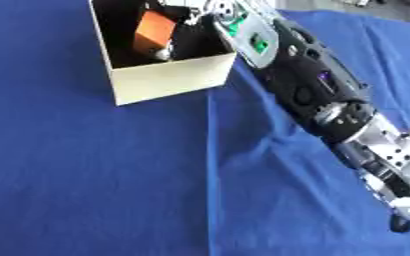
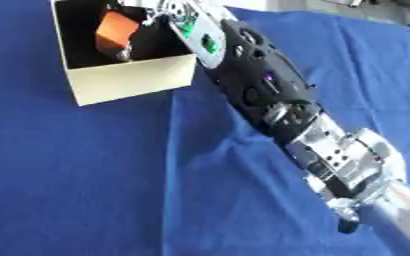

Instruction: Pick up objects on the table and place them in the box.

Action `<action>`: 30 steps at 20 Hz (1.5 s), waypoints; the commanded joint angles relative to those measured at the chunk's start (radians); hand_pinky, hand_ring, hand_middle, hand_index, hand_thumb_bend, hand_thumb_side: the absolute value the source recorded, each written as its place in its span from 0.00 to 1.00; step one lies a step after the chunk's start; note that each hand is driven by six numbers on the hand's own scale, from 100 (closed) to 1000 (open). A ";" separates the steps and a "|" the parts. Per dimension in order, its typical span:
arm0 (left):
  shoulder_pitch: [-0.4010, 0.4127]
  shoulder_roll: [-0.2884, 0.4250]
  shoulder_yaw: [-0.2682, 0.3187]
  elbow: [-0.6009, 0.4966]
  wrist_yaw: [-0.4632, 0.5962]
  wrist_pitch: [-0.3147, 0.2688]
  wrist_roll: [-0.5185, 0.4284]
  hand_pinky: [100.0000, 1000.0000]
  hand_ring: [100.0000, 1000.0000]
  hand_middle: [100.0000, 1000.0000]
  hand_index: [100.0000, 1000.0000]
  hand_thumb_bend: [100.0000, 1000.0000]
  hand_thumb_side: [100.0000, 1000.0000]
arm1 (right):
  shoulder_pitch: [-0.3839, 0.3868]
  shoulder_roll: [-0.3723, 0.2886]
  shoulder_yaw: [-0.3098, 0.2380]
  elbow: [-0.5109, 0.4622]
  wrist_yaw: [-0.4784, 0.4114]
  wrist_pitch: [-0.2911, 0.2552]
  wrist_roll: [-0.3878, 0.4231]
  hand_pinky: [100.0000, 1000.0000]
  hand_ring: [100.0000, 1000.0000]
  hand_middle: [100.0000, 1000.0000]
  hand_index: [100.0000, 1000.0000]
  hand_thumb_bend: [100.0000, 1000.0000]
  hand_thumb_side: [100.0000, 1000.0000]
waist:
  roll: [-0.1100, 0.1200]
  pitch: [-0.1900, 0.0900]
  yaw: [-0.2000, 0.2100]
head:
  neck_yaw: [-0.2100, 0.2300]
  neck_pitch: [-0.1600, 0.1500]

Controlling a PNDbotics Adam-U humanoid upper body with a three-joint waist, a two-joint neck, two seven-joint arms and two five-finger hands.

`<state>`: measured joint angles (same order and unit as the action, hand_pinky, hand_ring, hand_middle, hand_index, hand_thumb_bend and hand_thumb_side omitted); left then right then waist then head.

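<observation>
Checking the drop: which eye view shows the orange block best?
Neither stands out: the orange block shows about the same size in both, inside the box, beside the right hand. Both eye views show it near the top edge.

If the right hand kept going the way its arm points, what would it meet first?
Probably the orange block inside the box. The right hand reaches over the box's near right corner, aimed up-left into it, with the block just ahead. Whether its fingers already touch the block is unclear.
</observation>
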<state>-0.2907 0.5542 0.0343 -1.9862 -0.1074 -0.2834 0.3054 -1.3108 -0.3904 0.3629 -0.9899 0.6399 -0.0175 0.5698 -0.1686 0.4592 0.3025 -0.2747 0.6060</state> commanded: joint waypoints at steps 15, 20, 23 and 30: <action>-0.002 0.007 0.012 -0.014 0.003 0.002 -0.005 0.42 0.48 0.59 0.68 0.16 0.68 | -0.039 -0.005 -0.049 -0.023 0.168 -0.018 0.008 0.87 0.94 0.87 0.91 0.29 0.37 | 0.020 -0.030 -0.011 | 0.006 0.004; -0.002 0.007 0.013 -0.014 0.004 0.001 -0.006 0.42 0.48 0.59 0.68 0.16 0.68 | -0.040 -0.006 -0.046 -0.038 0.175 -0.026 0.042 0.87 0.94 0.88 0.92 0.32 0.37 | 0.024 -0.034 -0.014 | 0.007 0.007; 0.000 0.007 0.014 -0.014 0.002 0.002 -0.008 0.43 0.48 0.58 0.68 0.16 0.68 | -0.037 -0.010 -0.047 -0.042 0.183 -0.030 0.045 0.87 0.93 0.87 0.94 0.38 0.43 | 0.025 -0.037 -0.014 | 0.005 0.009; 0.008 0.005 0.018 -0.014 0.001 0.007 -0.007 0.43 0.48 0.58 0.68 0.16 0.69 | -0.041 -0.018 -0.061 -0.098 0.131 -0.021 0.043 0.85 0.90 0.84 0.93 0.28 0.45 | 0.034 -0.046 -0.028 | 0.012 0.021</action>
<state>-0.2798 0.5460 0.0399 -1.9862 -0.1074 -0.2775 0.2974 -1.3252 -0.3838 0.3169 -1.0532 0.7889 -0.0426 0.6153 -0.1479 0.4428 0.2731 -0.2655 0.6213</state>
